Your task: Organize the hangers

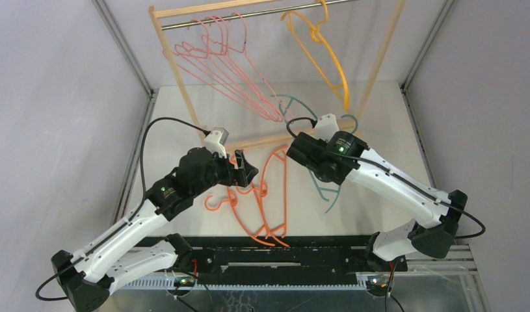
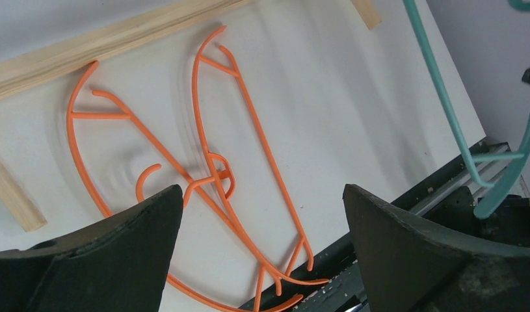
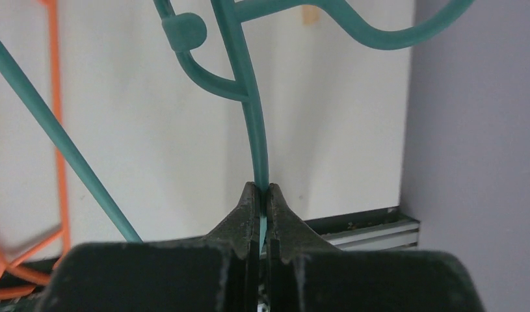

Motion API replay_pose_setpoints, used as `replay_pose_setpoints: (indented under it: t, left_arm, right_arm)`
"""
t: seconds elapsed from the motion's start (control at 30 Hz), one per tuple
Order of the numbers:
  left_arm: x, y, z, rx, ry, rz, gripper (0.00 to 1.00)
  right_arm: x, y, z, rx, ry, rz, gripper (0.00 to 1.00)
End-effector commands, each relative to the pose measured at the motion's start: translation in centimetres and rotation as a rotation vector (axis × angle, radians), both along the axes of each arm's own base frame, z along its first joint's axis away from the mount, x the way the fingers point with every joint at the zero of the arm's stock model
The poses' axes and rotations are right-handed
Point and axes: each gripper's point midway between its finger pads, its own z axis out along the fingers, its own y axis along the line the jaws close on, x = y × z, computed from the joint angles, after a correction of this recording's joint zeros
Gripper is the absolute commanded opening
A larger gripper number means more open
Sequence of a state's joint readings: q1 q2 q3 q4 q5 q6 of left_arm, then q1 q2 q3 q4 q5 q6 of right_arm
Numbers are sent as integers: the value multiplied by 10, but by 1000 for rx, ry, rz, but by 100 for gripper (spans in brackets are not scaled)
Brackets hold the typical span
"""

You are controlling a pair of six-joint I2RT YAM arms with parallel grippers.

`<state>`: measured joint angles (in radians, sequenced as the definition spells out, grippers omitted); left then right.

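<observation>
Several pale pink hangers (image 1: 216,65) and one yellow-orange hanger (image 1: 320,55) hang on the rod. Two orange hangers (image 1: 268,195) lie overlapped on the white table; they also show in the left wrist view (image 2: 218,175). My left gripper (image 1: 246,172) is open and empty high above their hooks, its jaws wide apart (image 2: 262,195). My right gripper (image 1: 314,166) is shut on the thin bar of the teal hanger (image 3: 254,130) and holds it off the table (image 3: 262,192). The teal hanger also shows at the right of the left wrist view (image 2: 444,97).
The tall wooden rack frame (image 1: 184,97) with its metal rod (image 1: 249,14) stands at the back; its wooden base bar (image 2: 86,52) lies across the table. A black rail (image 1: 281,250) runs along the near edge. Grey walls close both sides.
</observation>
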<state>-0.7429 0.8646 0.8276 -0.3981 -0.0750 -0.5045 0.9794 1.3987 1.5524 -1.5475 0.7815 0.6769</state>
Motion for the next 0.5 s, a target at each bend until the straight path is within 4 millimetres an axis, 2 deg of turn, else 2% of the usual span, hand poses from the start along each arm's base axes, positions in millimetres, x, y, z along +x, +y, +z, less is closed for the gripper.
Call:
replay_pose_setpoints:
  t: [0.0, 0.1, 0.33, 0.37, 0.47]
  left_arm:
    - [3, 4, 32, -46, -84, 8, 97]
    - [2, 7, 31, -39, -86, 14, 98]
    - [2, 4, 31, -37, -78, 4, 98]
    - [2, 3, 31, -35, -77, 0, 98]
    - [4, 0, 30, -22, -72, -14, 98]
  right_arm:
    - [24, -25, 35, -135, -121, -42, 0]
    - [34, -38, 40, -189, -137, -74, 0]
    - [50, -87, 60, -346, -203, -173, 0]
    - [53, -89, 63, -371, -208, -154, 0]
    - [65, -76, 76, -298, -289, -72, 0]
